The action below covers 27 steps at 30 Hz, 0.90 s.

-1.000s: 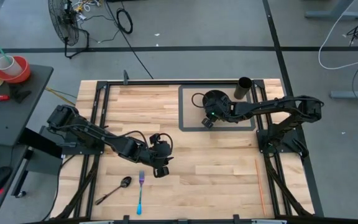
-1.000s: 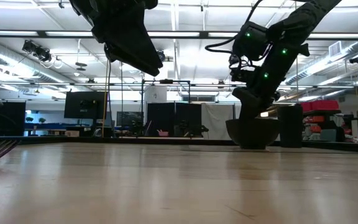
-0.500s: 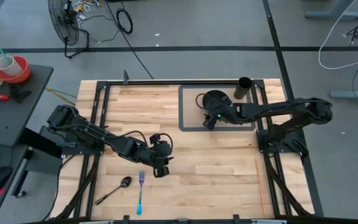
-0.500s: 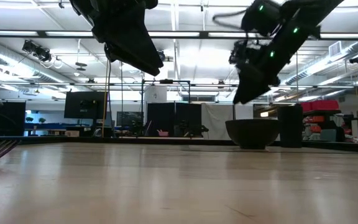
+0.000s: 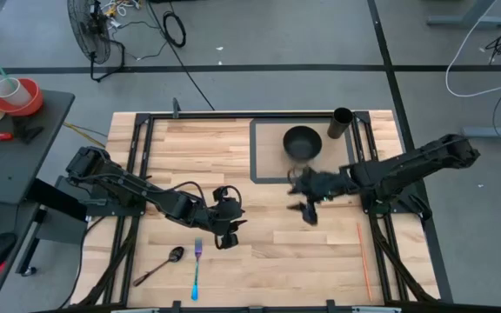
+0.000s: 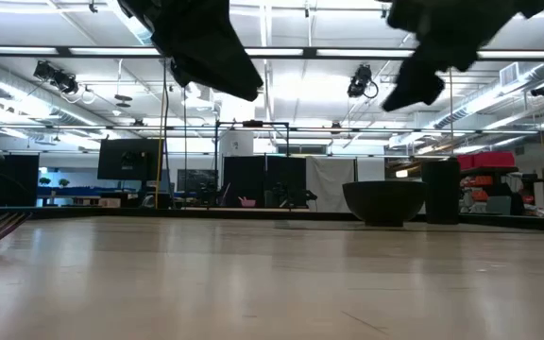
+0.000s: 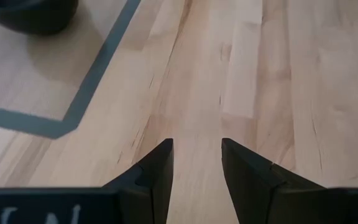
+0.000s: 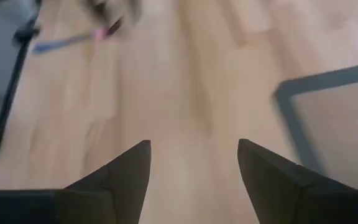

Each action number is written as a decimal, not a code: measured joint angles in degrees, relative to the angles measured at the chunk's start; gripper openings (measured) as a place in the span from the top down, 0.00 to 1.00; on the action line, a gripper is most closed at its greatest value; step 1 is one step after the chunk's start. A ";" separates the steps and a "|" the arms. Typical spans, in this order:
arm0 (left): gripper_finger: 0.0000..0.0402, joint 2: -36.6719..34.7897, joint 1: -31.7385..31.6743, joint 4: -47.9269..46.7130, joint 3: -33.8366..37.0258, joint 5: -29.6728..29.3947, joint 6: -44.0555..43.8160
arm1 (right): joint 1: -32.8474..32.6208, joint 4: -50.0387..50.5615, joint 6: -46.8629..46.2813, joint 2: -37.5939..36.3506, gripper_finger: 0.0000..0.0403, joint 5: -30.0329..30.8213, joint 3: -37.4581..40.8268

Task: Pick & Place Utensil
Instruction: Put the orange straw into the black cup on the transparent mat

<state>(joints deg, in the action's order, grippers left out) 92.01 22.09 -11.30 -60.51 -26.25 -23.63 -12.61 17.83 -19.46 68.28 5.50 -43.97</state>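
Your task looks barely begun. Fork [image 5: 196, 269] and spoon [image 5: 160, 265] lie untouched at table's 7 o'clock. Bowl [image 5: 302, 142] sits empty at 1 o'clock. Right gripper [image 5: 309, 209], fingers spread, empty, near centre. Left gripper [image 5: 225, 235], fingers apart, empty, above bare table near fork. Pick and place both remain.

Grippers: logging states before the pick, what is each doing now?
Left gripper: open, empty, above the wooden table.
Right gripper: open, empty, above it.
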 joint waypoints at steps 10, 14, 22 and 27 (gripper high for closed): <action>0.65 0.00 0.04 1.24 0.00 -0.49 0.26 | -17.02 17.76 6.98 4.50 0.40 -5.07 -2.49; 0.65 0.00 0.04 1.83 0.00 -1.20 0.29 | -24.15 29.85 13.54 8.04 0.40 -5.19 -3.87; 0.65 0.00 0.05 2.08 0.00 -1.30 0.30 | -32.08 41.70 20.27 15.45 0.40 -7.18 -3.43; 0.65 0.00 0.04 2.06 0.00 -1.37 0.30 | -32.62 41.86 20.73 19.10 0.40 -11.98 -2.02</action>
<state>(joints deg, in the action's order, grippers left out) 92.01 22.13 -9.23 -60.51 -27.62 -23.33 -45.22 59.69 1.27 87.38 -6.48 -45.98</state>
